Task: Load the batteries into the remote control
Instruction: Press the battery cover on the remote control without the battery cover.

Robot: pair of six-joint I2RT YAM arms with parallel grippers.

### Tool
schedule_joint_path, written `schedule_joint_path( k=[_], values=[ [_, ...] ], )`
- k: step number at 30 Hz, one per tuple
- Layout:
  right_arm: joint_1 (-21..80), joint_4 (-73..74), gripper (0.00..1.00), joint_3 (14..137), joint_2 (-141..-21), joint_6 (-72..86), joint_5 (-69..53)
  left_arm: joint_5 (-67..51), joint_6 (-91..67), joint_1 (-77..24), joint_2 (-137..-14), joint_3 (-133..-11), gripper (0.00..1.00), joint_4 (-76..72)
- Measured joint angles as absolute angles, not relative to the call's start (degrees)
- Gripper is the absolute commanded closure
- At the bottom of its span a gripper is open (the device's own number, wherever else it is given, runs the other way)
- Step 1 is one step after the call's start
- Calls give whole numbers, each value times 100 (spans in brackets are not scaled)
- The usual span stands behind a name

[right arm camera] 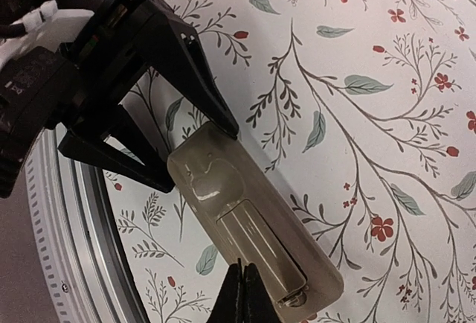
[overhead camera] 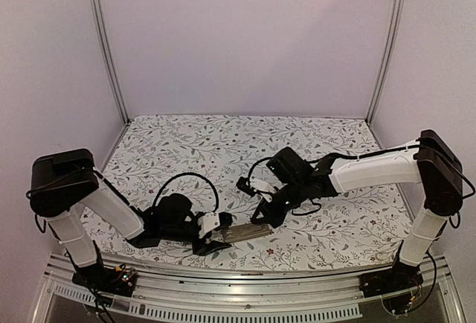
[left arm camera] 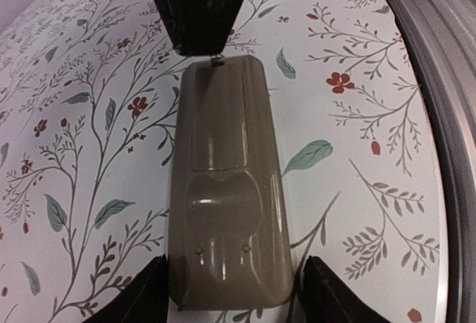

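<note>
The remote control (overhead camera: 242, 234) lies face down on the flowered cloth, its greyish-tan back up. It fills the left wrist view (left arm camera: 227, 189) and shows in the right wrist view (right arm camera: 245, 211). My left gripper (overhead camera: 214, 241) straddles its near end (left arm camera: 230, 289), one finger on each long side, holding it. My right gripper (overhead camera: 264, 215) is shut, its tips (right arm camera: 242, 278) together at the edge of the long cover panel (right arm camera: 260, 245) near the remote's far end. It also shows in the left wrist view (left arm camera: 212, 44). No batteries are visible. A small metal glint (right arm camera: 294, 302) shows at the far end.
The metal rail of the table's near edge (overhead camera: 223, 293) runs close beside the remote; it shows in the left wrist view (left arm camera: 446, 77) and the right wrist view (right arm camera: 67, 226). The flowered cloth (overhead camera: 223, 152) stretches back to the walls.
</note>
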State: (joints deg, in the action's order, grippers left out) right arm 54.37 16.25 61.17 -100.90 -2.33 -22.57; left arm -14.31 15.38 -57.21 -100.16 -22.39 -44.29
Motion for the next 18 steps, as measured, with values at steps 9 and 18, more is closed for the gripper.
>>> schedule_joint_path(
  k=[9,18],
  values=[
    [5433,1522,100,6084,-10274,-246,-2276,-1424,1535,-5723,-10016,-2239,39,-4429],
    [5387,1282,100,5876,-10527,-231,-2598,-1406,1516,-5728,-10018,-2239,39,-4429]
  ],
)
